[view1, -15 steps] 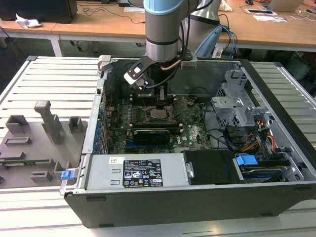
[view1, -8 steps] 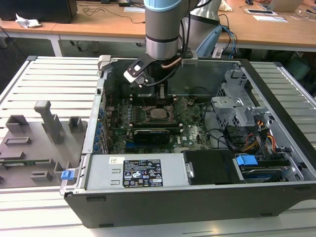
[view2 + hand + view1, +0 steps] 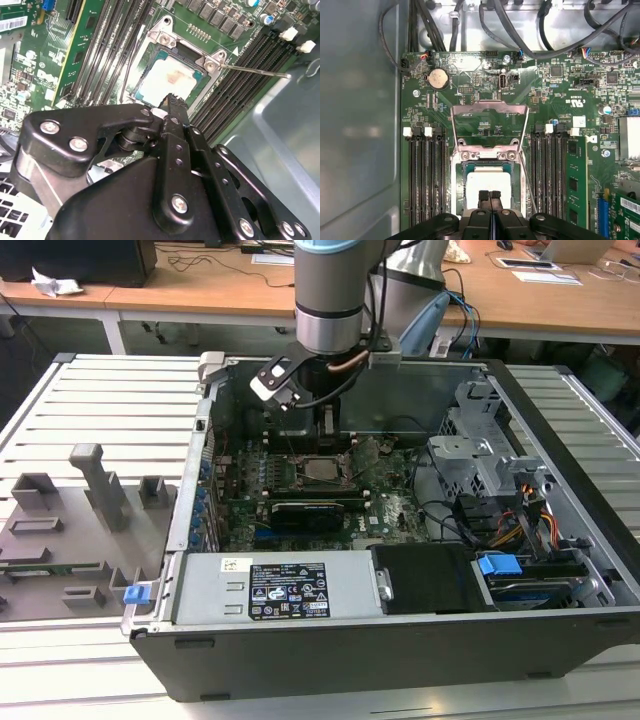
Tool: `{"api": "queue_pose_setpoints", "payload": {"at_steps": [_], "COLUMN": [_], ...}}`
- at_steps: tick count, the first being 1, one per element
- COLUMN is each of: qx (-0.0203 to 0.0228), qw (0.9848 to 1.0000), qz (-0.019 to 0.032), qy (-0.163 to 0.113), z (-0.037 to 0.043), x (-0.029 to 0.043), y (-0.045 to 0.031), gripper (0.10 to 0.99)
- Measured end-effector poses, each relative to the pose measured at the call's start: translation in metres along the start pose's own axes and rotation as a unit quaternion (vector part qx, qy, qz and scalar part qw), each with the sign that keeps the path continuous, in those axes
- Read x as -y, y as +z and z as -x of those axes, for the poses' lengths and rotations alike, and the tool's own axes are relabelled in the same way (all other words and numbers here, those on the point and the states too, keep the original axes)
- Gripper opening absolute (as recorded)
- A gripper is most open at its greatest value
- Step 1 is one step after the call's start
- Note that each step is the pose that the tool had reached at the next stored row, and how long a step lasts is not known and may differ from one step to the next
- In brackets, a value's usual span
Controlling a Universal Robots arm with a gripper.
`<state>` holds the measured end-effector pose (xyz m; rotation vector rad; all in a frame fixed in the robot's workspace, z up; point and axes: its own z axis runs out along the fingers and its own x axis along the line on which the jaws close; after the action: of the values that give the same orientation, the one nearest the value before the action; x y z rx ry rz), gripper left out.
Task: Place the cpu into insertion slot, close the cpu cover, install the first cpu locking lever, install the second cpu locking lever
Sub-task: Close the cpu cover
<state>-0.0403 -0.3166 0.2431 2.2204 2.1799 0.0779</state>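
Hanging straight down into the open computer case (image 3: pixel 400 655), the arm puts its gripper (image 3: pixel 490 194) right over the processor socket on the green motherboard (image 3: pixel 560 100). The two black fingers are pressed together with nothing between them. Their tips sit just above the cpu (image 3: pixel 487 179), close enough that I can't say whether they touch it.

The cpu lies flat inside the insertion slot (image 3: pixel 487 164), pale top face up and square to the dark frame, so to my eye the placing step looks done. That would explain the clenched, empty fingers, since a closed tip suits nudging or pressing better than carrying.

The cpu cover (image 3: pixel 489 106) stands swung up on its hinge at the far edge of the socket. The board shows through its window, leaving the socket open from above, and the cover is not yet closed.

In the second wrist view a thin metal locking lever (image 3: pixel 255 71) sticks out free across the black memory slots (image 3: pixel 235 75), unlatched. A second thin rod (image 3: pixel 131 55) runs along the opposite side of the socket. Neither appears hooked down, which fits a cover that is open.
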Motion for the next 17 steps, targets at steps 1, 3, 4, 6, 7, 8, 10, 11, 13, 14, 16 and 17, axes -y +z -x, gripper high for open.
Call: {"api": "queue_pose_setpoints", "payload": {"at_steps": [1, 3, 4, 6, 7, 8, 10, 11, 13, 14, 16, 17], "qx": [0.0, 0.0, 0.0, 0.0, -0.0001, -0.0002, 0.0, 0.0, -0.0001, 0.0001, 0.0, 0.0], "qw": [1.0, 1.0, 1.0, 1.0, 1.0, 1.0, 1.0, 1.0, 1.0, 1.0, 1.0, 1.0], "qz": [0.0, 0.0, 0.0, -0.0001, 0.0, 0.0, -0.0001, -0.0001, 0.0, -0.0001, -0.0001, 0.0], "qy": [0.0, 0.0, 0.0, 0.0, 0.0, 0.0, 0.0, 0.0, 0.0, 0.0, 0.0, 0.0], "z": [0.0, -0.0001, -0.0001, -0.0001, -0.0001, -0.0001, 0.001, 0.003, 0.0044, 0.0044, 0.0044, 0.0044], "x": [-0.0001, -0.0003, -0.0003, -0.0004, -0.0004, -0.0002, 0.0001, 0.0002, 0.0001, 0.0001, -0.0001, -0.0002], "y": [-0.0014, -0.0047, -0.0055, -0.0077, -0.0078, -0.0077, -0.0079, -0.0079, -0.0079, -0.0086, -0.0114, -0.0132], "gripper": [0.106, 0.106, 0.106, 0.106, 0.106, 0.106, 0.106, 0.106, 0.106, 0.106, 0.106, 0.106]}}
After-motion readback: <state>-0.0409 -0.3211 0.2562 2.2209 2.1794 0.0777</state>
